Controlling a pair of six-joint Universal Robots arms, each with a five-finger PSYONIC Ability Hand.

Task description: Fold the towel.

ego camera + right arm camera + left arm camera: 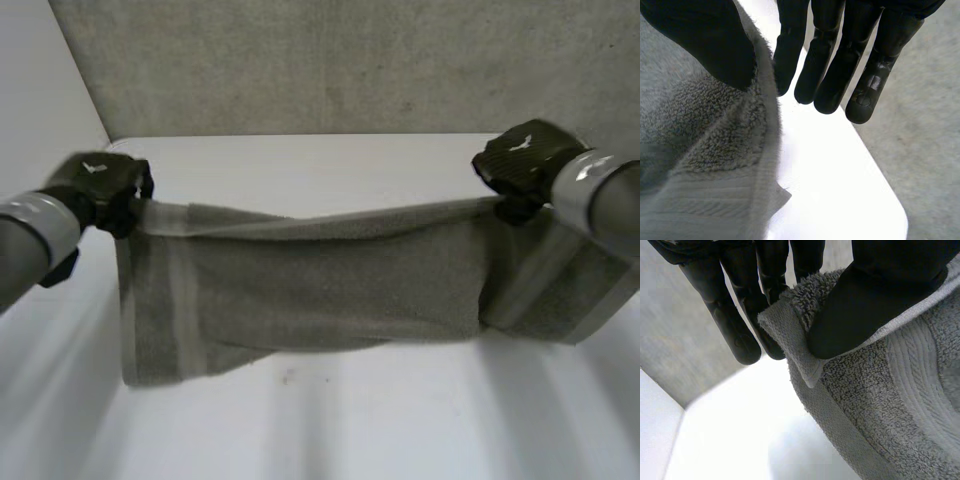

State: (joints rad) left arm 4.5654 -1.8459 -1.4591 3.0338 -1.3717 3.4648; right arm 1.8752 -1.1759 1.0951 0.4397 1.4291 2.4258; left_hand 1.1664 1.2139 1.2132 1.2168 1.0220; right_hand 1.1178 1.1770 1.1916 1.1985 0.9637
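Note:
A grey towel (320,280) hangs stretched between my two hands above the white table (330,420), its lower edge sagging toward the tabletop. My left hand (105,190) pinches the towel's left top corner. In the left wrist view the thumb (875,295) presses the towel's corner (790,330) against the fingers (740,325). My right hand (525,165) holds the top edge, some way in from the right corner. In the right wrist view its thumb (710,45) squeezes the towel's edge (740,150) against the nearest finger (790,50), while the other fingers reach straight out beyond the cloth.
The table's far edge (300,137) meets a grey wall (350,60). A rounded table corner (890,210) lies below my right hand. A white wall (40,80) stands at the left.

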